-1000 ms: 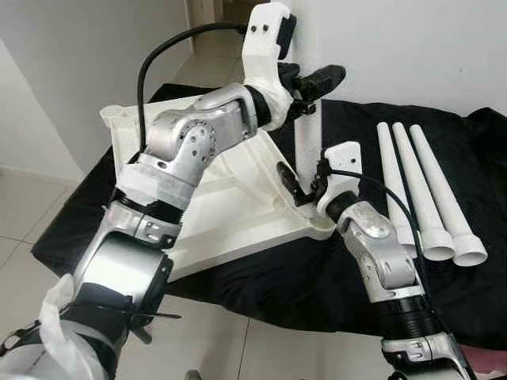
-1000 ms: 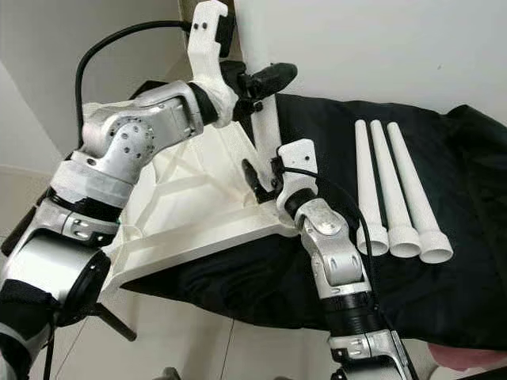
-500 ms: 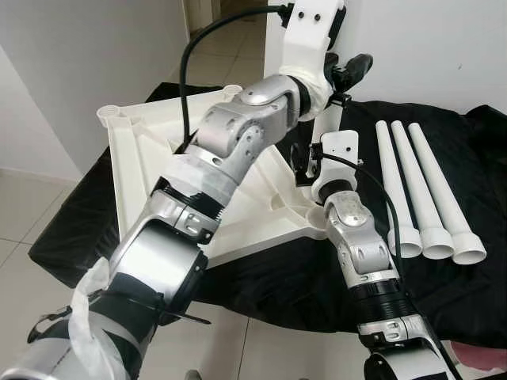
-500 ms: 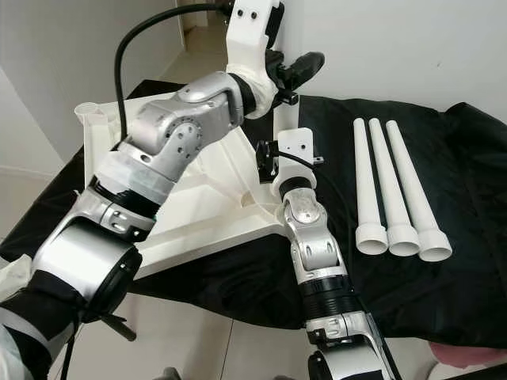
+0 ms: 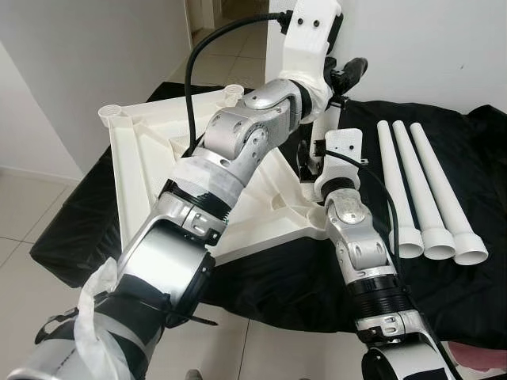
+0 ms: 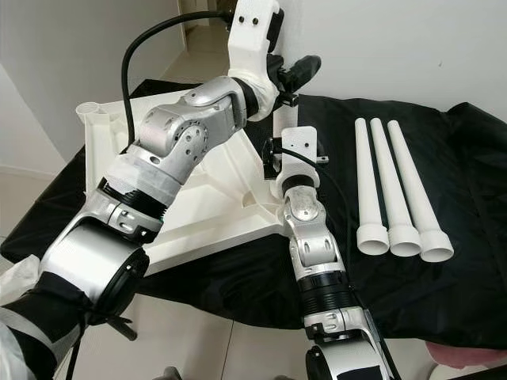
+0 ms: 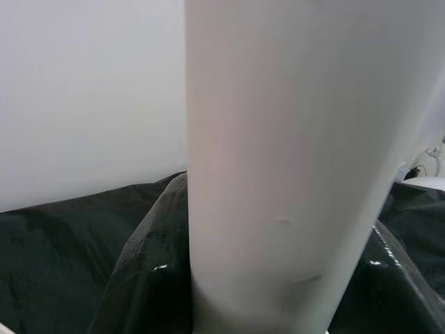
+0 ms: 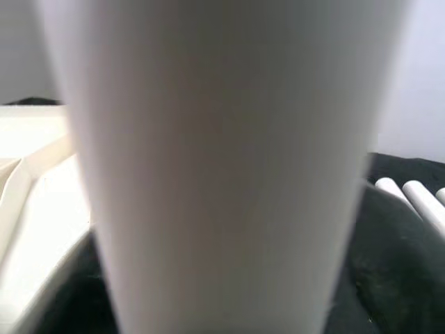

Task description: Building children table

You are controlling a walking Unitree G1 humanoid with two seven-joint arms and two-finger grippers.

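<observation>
Since a second ago we have shifted our left arm a little, with the left gripper [image 5: 342,77] still high on the upright table leg [image 5: 326,134], and our right gripper [image 6: 273,157] has closed in on the same leg lower down. The last half second brought only a small settling. We judge this to mean the leg is standing in its socket and we are steadying or pressing it home.

The leg rises from the near right corner of the upturned white tabletop [image 5: 150,158], which lies underside up on the black cloth [image 5: 475,301]. The left fingers [image 5: 353,66] look closed on the leg's upper part. The right fingers are partly hidden by the wrist, so we cannot tell whether they grip the leg or just stand close to it; both wrist views show the leg very near.

Three more legs [image 6: 388,198] lie side by side on the cloth to the right of the tabletop, well apart from it. Empty sockets show at the tabletop's far left corner [image 5: 111,115] and along its far edge [image 5: 233,92]. The wall [image 6: 412,47] stands close behind the leg, leaving little room back there; the cloth between tabletop and spare legs gives open room for the right arm.
</observation>
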